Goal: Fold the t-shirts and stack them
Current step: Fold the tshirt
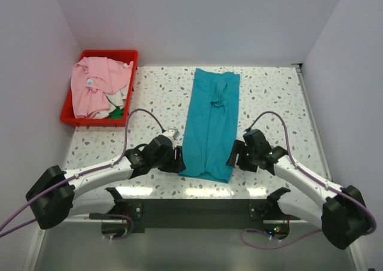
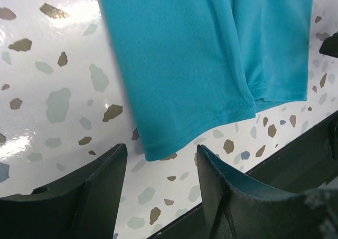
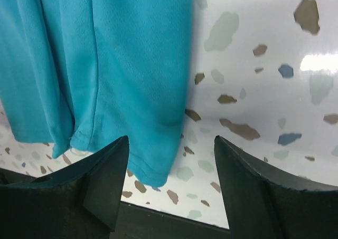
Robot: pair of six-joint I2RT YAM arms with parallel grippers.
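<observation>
No text, brand or number can be read; the pink t-shirt's small neck label is too tiny.

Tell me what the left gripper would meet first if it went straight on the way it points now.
Probably the near hem corner of the teal t-shirt, flat on the table just ahead of the left gripper; depth is unclear.

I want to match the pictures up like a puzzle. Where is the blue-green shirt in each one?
Top view: the teal shirt is a long strip in the middle.
Left wrist view: the teal shirt fills the upper right.
Right wrist view: the teal shirt fills the upper left.
Shared landmark: the speckled table, bare beside the shirt's near hem in all three.
</observation>
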